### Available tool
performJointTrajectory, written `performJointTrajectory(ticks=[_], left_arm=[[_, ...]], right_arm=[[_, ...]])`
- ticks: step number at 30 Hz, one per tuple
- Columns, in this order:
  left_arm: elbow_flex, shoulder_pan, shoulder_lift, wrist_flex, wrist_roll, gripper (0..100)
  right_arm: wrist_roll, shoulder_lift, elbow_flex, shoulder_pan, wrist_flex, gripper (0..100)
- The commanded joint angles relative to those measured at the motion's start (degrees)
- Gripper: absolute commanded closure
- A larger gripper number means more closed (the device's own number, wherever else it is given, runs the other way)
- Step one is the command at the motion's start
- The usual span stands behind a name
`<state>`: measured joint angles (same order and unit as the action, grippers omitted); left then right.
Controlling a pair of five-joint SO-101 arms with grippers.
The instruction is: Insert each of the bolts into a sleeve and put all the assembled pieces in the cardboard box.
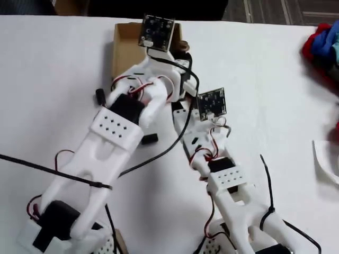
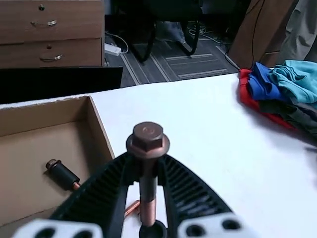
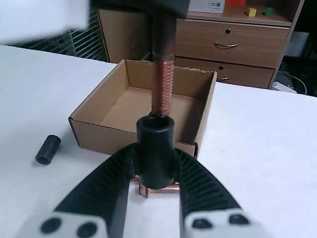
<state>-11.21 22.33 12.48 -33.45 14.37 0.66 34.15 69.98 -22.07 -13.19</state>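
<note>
The cardboard box (image 3: 94, 124) sits on the table (image 3: 262, 148) just past the fingertips of the right gripper (image 3: 155, 151), open side up. It also lies beside the left gripper (image 2: 147, 166).

We read both grippers as loaded. The left gripper is clamped on the shank of a bolt (image 2: 147, 141), whose hex head stands clear beyond its fingertips. The right gripper is closed around a black sleeve (image 3: 156, 141) and holds it upright, with the bore facing away from the table.

From the right gripper, the bolt lies straight above. Its threaded end comes down to the mouth of the sleeve, and the long axes of the two look to be in one line. We cannot tell how far the tip is inside, if at all. We judge that the coming move turns on this shared axis: a push along it, with neither piece tilting.

One assembled piece (image 2: 62, 171) already lies on the box floor, to the side of the left gripper. A loose sleeve (image 3: 48, 148) lies on its side on the table, outside the box and off to one side of the right gripper.
</note>
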Motion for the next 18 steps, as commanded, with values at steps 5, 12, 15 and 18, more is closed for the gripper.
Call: performJointTrajectory(ticks=[5, 12, 15, 18], left_arm=[[3.0, 0.4, 0.2, -1.4, 1.3, 97], [3.1, 0.7, 0.3, -1.4, 1.2, 97], [3.1, 0.7, 0.3, -1.5, 1.1, 97], [3.1, 0.6, 0.3, -1.8, 1.1, 97]], right_arm=[[0.0, 2.2, -1.1, 0.4, -1.5, 97.8], [0.0, 2.2, -1.1, 0.4, -1.5, 97.8], [0.0, 2.2, -1.1, 0.4, -1.5, 97.8], [0.0, 2.2, -1.1, 0.5, -1.5, 97.8]])
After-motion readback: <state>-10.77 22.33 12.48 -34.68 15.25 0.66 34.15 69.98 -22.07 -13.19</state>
